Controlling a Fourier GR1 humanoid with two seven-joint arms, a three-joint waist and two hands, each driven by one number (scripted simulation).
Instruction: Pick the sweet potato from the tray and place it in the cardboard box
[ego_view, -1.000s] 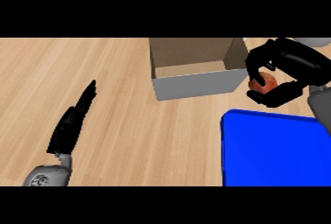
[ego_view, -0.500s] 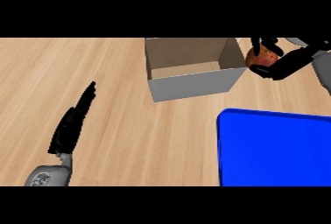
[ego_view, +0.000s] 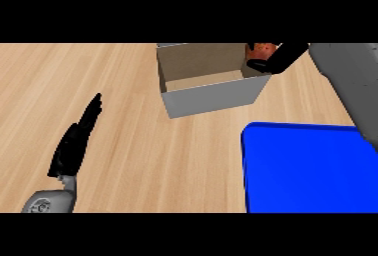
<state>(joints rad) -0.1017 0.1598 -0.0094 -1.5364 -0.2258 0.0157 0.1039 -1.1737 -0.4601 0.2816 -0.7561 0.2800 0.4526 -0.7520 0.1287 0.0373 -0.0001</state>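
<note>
R hand (ego_view: 275, 59) at 1 o'clock, fingers curled round sweet potato (ego_view: 260, 50), over the cardboard box (ego_view: 210, 82) far-right corner. L hand (ego_view: 76, 140) at 8 o'clock: fingers straight, resting on bench (ego_view: 133, 150). Blue tray (ego_view: 306, 167) at 4 o'clock.

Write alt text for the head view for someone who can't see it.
The robot's right hand holds an orange sweet potato over the far right corner of an open grey cardboard box on a wooden counter. A blue tray lies nearer; the left hand rests open at the left.
</note>
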